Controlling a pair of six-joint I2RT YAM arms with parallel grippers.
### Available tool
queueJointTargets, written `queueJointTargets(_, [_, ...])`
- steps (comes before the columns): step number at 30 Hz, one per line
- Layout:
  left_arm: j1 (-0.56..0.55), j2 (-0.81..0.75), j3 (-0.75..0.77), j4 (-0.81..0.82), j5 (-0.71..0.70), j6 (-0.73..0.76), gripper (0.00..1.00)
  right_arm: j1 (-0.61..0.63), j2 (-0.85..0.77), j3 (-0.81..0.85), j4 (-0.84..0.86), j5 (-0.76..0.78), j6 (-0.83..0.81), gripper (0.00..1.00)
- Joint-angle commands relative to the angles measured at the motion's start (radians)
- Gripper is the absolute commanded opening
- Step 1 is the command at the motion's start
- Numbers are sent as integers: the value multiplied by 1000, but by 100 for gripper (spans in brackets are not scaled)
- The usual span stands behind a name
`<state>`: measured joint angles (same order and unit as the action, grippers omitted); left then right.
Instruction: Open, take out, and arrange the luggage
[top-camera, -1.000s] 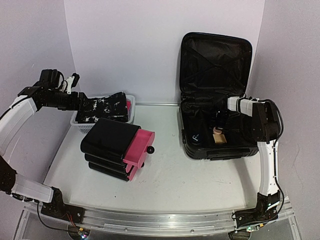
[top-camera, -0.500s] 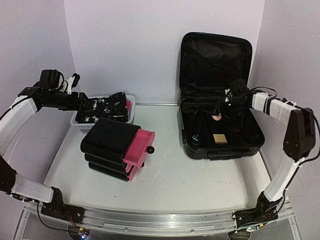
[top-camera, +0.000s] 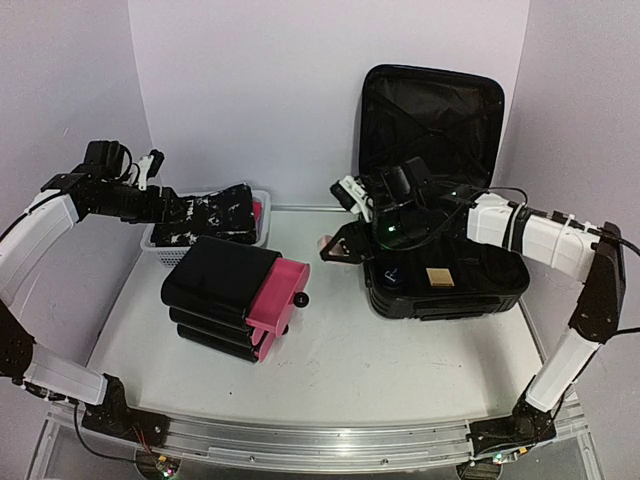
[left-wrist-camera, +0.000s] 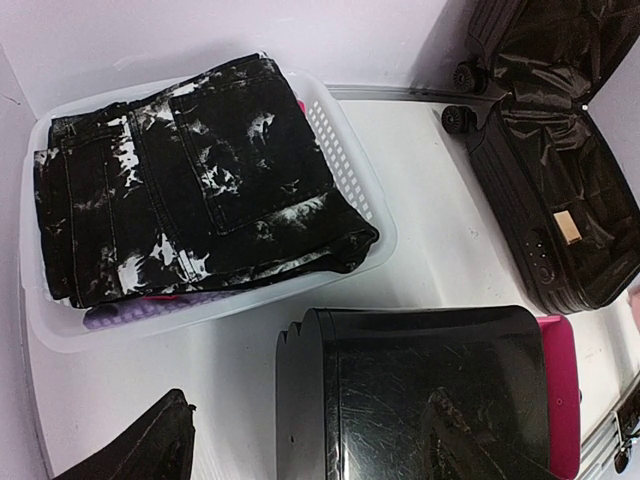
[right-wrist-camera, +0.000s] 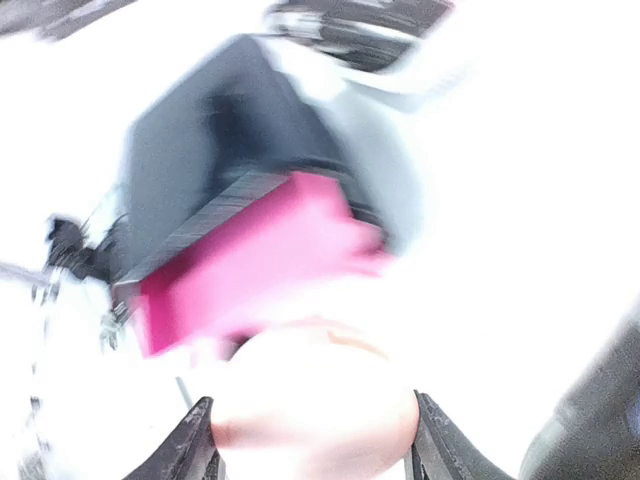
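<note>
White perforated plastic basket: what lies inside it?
Folded black denim with white blotches fills the basket. Under it a pink edge and a lilac edge peek out; anything deeper is covered.

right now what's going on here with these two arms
The right claw grips a small pale pink item and holds it in the air just left of the open luggage, whose lid stands upright. The left claw hovers open and empty near the white basket of folded black-and-white jeans. A smaller black-and-pink case sits untouched on the table.
</note>
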<state>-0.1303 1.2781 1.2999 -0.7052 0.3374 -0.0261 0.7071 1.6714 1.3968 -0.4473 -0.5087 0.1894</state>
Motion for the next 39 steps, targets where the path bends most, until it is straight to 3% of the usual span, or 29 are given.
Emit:
queueJointTargets(1, [0, -2, -1, 48, 13, -3, 78, 96, 26, 144, -57, 0, -154, 35])
queueJointTargets(10, [0, -6, -3, 49, 22, -6, 78, 224, 213, 346, -142, 141, -228, 36])
queueJointTargets(27, [0, -8, -4, 50, 32, -7, 78, 295, 388, 561, -360, 279, -323, 42])
queueJointTargets(33, [1, -10, -4, 50, 34, -7, 78, 307, 414, 592, -383, 298, -330, 53])
queueJointTargets(39, [0, -2, -4, 50, 36, -9, 78, 314, 399, 623, -395, 365, -292, 77])
